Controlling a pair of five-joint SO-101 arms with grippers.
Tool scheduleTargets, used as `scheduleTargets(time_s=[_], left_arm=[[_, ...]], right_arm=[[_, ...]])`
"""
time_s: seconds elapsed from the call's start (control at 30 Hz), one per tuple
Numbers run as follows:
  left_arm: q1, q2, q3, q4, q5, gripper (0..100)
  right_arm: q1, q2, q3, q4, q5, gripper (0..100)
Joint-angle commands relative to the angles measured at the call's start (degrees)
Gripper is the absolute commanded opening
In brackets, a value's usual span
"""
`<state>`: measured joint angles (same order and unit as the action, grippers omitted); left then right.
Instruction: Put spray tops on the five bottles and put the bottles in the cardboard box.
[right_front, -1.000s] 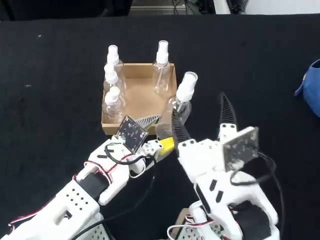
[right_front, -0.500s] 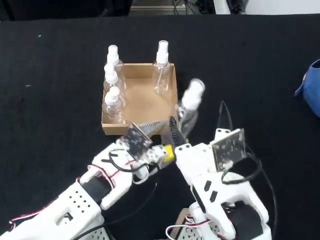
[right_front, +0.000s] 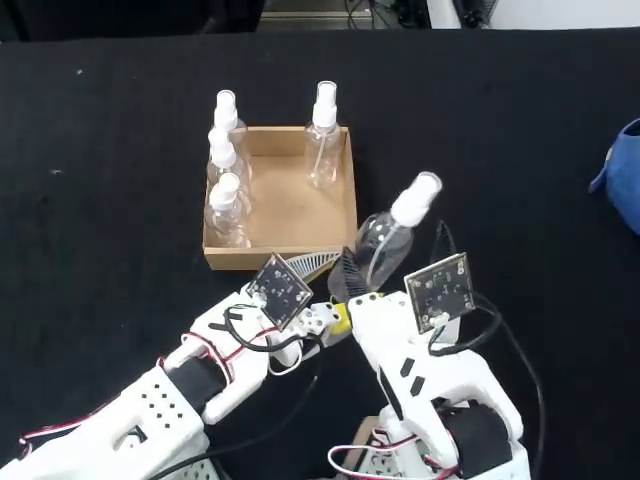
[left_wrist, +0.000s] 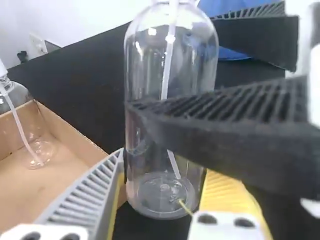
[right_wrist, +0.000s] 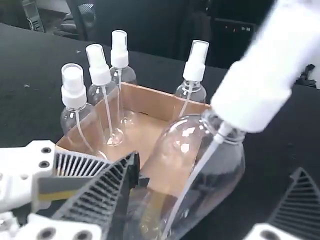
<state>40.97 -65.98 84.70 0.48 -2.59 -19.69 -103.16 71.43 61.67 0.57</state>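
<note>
Clear bottle (right_front: 384, 242) leans clamped in left pincer (left_wrist: 167, 172), inside wide-open right pincer (right_wrist: 212, 175).

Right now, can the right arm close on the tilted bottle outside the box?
Probably yes. The tilted bottle sits between the right gripper's open fingers. The left gripper appears to grip only its base, leaving the body free.

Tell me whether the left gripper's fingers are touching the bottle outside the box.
Touching. The left wrist view shows the bottle wedged between the fingers of the left gripper, the ribbed grey one flush against its lower wall, no gap.
</note>
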Motion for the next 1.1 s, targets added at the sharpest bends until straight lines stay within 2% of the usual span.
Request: scheduleTargets(time_s=[0.0, 0.1, 0.17, 0.23, 0.33, 0.37, 0.43, 0.53, 1.07], left_arm=[[0.7, -1.1, -0.9, -1.7, 0.1, 3], [0.6, -1.1, -0.9, -1.7, 0.1, 3], [0.7, -1.1, -0.9, -1.7, 0.1, 3], [0.7, -1.1, -0.9, -1.7, 0.1, 3], [0.7, -1.1, -0.9, -1.7, 0.1, 3], [0.7, -1.1, -0.9, -1.7, 0.1, 3], [0.7, -1.1, -0.9, -1.7, 0.1, 3], [0.7, -1.1, -0.8, -1.7, 0.1, 3], [0.5, -1.2, -0.8, -1.2, 0.5, 3]], right_arm=[[1.7, -5.2, -1.5, -2.6, 0.0, 40.3], [1.7, -5.1, -1.6, -3.3, 0.0, 40.0], [1.7, -4.8, -1.5, -3.0, 0.0, 36.2], [1.7, -5.1, -1.1, -2.7, 0.0, 27.0], [1.7, -5.1, -1.0, -3.3, 0.4, 4.9], [1.7, -5.1, -1.1, -4.0, 0.7, 0.4], [1.6, -5.2, -1.0, -4.3, 1.0, 4.2], [1.7, -5.2, -1.3, -4.7, 1.2, 0.8], [1.8, -5.2, -0.8, -4.7, 1.1, 1.0]])
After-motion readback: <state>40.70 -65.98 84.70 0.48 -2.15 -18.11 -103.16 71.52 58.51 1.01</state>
